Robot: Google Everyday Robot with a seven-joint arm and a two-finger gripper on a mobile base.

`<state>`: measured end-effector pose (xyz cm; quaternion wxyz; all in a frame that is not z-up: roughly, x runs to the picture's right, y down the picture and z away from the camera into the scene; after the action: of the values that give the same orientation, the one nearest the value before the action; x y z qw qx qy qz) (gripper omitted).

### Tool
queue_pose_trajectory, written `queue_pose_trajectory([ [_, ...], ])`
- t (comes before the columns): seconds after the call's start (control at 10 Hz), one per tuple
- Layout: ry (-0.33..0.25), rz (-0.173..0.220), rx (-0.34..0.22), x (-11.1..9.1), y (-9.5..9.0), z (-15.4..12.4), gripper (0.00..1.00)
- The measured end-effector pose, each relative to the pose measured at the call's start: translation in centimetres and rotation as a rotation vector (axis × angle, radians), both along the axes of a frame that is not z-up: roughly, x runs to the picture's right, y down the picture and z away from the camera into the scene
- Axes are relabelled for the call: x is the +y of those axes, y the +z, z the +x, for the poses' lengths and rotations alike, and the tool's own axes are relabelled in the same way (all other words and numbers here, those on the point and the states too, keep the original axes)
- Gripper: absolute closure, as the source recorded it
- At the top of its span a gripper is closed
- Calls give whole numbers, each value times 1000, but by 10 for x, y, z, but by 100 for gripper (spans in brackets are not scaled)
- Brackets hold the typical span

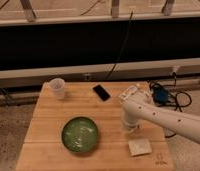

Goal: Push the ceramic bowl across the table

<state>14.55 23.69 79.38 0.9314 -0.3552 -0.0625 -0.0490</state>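
The ceramic bowl (80,134) sits upright on the table (45,120), near the front edge and a little left of its middle. The hand (129,128) points down at the tabletop in the right half, apart from the bowl; whether it is open or closed cannot be told. A whitish cup (57,88) stands at the far left corner, a dark phone (101,92) lies by the far edge, and a pale square pad (140,147) lies near the front right corner.

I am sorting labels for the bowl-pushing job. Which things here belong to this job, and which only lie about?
For the job: ceramic bowl, table, gripper low over the table, beside the bowl.
Lying about: whitish cup, black phone, pale square pad.
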Motion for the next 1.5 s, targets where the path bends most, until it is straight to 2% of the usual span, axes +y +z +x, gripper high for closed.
queue_pose_trajectory([
  [1.0,-82,-67,-84,11,25,-44,97],
  [1.2,-110,-67,-116,11,27,-68,97],
  [1.5,-110,-68,-114,10,27,-67,97],
])
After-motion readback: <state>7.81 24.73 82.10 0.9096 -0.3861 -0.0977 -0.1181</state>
